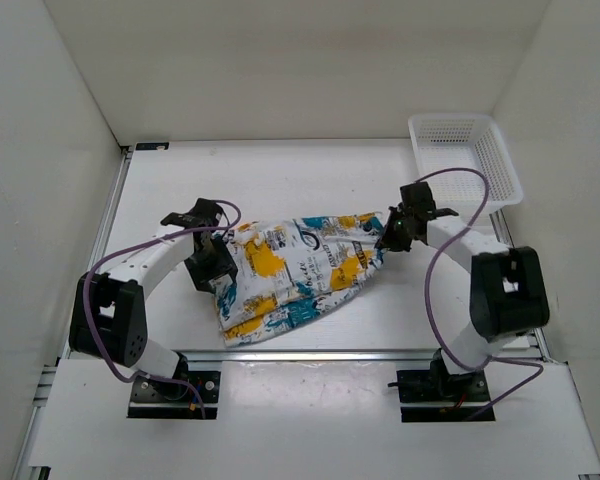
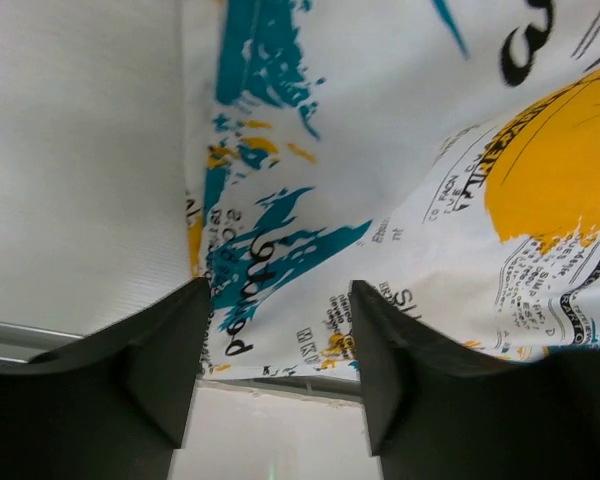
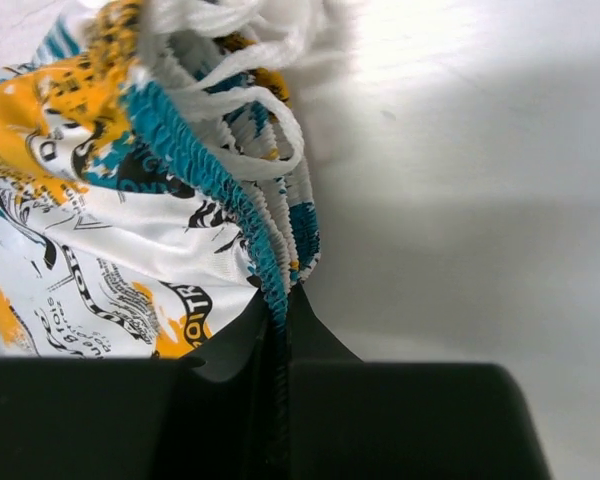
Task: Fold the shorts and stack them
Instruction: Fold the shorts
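Note:
The shorts (image 1: 295,272), white with yellow and teal patches and black lettering, lie crumpled across the middle of the table. My right gripper (image 1: 388,240) is shut on their gathered teal waistband (image 3: 270,270) at the right end, with white drawstrings (image 3: 230,40) bunched above. My left gripper (image 1: 218,268) is open at the shorts' left edge; in the left wrist view its fingers (image 2: 170,350) stand apart just over the printed fabric (image 2: 380,180) and hold nothing.
A white plastic mesh basket (image 1: 465,155) stands at the back right corner of the table. White walls close in on the left, back and right. A metal rail (image 1: 310,352) runs along the near table edge.

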Action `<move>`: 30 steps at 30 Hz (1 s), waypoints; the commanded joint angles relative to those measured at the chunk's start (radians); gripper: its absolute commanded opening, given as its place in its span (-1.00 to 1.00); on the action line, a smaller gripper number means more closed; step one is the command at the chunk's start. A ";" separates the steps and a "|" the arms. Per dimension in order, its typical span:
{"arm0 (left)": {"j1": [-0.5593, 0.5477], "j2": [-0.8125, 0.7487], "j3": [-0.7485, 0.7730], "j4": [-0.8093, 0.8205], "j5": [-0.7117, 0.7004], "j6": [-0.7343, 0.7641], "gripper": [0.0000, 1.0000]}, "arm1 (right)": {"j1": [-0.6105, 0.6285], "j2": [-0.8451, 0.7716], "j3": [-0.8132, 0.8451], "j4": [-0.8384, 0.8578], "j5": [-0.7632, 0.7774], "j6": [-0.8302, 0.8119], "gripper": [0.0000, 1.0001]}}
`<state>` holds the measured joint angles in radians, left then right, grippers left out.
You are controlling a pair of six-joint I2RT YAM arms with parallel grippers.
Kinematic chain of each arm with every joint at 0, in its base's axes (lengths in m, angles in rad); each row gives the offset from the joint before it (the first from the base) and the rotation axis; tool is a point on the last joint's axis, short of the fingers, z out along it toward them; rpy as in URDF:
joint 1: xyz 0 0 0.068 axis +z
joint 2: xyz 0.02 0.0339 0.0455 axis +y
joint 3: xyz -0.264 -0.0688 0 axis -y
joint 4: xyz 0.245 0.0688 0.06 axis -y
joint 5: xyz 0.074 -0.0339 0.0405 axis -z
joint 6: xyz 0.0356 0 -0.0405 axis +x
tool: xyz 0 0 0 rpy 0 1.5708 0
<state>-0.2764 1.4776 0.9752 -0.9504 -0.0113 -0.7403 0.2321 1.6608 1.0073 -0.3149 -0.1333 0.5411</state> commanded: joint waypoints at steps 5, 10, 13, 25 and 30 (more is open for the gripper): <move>-0.038 -0.023 0.036 0.015 -0.001 0.005 -0.49 | 0.000 -0.330 -0.082 -0.139 0.247 -0.061 -1.00; -0.038 0.080 0.054 0.094 -0.022 -0.016 -0.79 | 0.000 -0.352 -0.047 -0.179 0.284 -0.093 -1.00; -0.026 0.192 0.104 0.122 -0.010 -0.016 -0.79 | 0.000 -0.352 -0.016 -0.188 0.284 -0.102 -1.00; -0.038 0.340 0.212 0.156 0.017 0.025 -0.79 | 0.329 -0.215 0.318 -0.274 0.336 -0.093 -1.00; -0.038 0.320 0.203 0.156 0.037 0.035 -0.79 | 0.531 -0.026 0.494 -0.311 0.396 -0.084 -1.00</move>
<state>-0.3099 1.8313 1.1641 -0.8124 0.0017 -0.7189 0.6750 1.5406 1.4147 -0.5907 0.2165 0.4461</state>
